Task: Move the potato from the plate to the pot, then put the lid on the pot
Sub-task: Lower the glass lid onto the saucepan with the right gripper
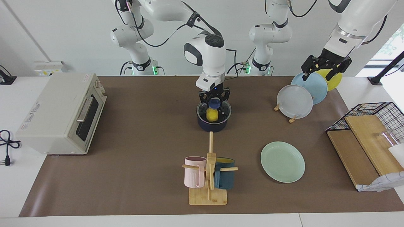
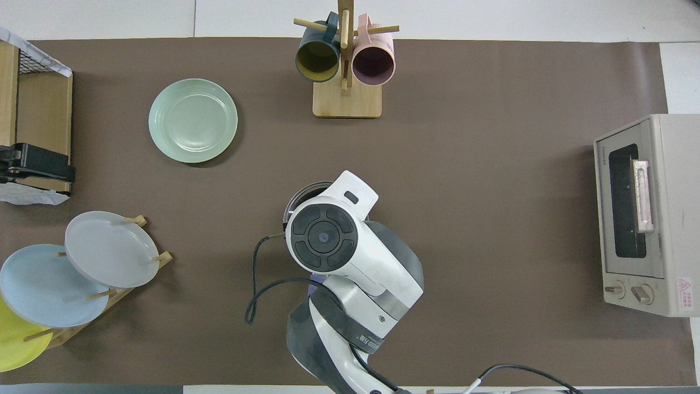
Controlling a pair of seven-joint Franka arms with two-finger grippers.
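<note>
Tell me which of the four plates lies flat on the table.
The mint-green plate: it lies flat and bare on the brown mat, while the grey plate, the light-blue plate and the yellow plate stand on edge in the wooden rack.

From overhead, the small navy-blue pot (image 2: 298, 198) is almost wholly covered by the right arm's white wrist, only a sliver of rim being shown. The yellow plate (image 2: 16, 342) in the rack is cut by the picture's edge. The pot's long handle is hidden.

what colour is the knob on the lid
Blue; the lid shows best in the facing view, under the right gripper.
</note>
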